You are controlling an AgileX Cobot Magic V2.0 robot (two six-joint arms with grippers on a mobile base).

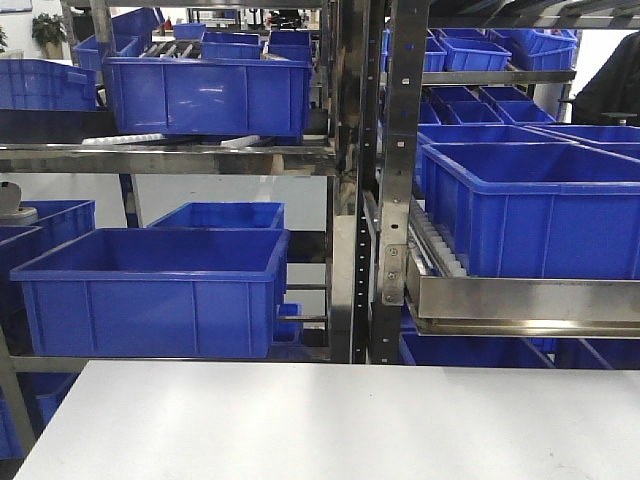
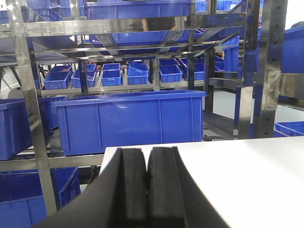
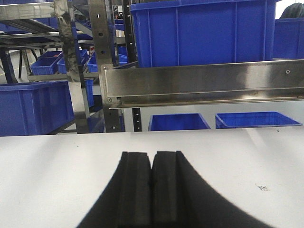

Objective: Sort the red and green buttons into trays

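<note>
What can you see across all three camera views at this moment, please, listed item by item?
deep blue plastic crates: many, blue, on rack shelves at several levels behind the table.
shiny steel shelving racks: at least two bays, silver, behind the table.
flat white table top: one, white, foreground.
green leafy plant: one, green, far top left of the front view.
left claw: one, black pads, shut, by the table's edge.
right claw: one, black pads, shut, above the table.
</note>
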